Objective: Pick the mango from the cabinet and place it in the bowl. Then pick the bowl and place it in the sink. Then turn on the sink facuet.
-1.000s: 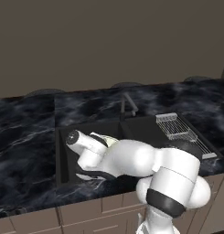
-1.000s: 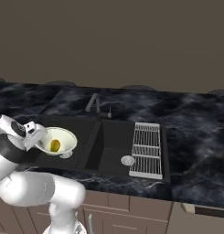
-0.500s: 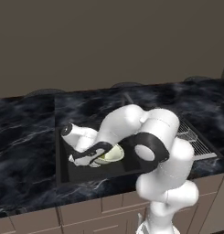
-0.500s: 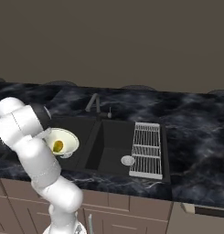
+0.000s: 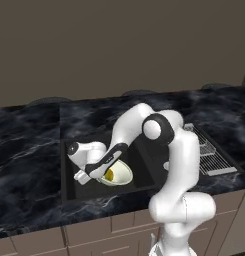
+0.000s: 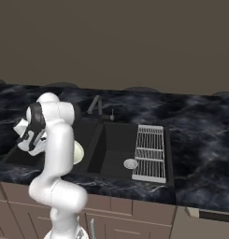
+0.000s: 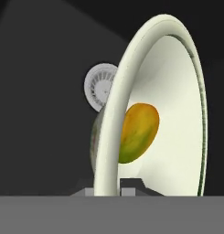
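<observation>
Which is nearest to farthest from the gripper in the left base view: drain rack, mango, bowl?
1. bowl: its rim is pinched in the shut gripper, over the sink's left side.
2. mango: inside the bowl.
3. drain rack: far right, over the sink's right basin.

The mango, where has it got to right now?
The mango lies inside the cream bowl, which the gripper holds by its rim down in the left half of the black sink, seen in the left base view.
</observation>
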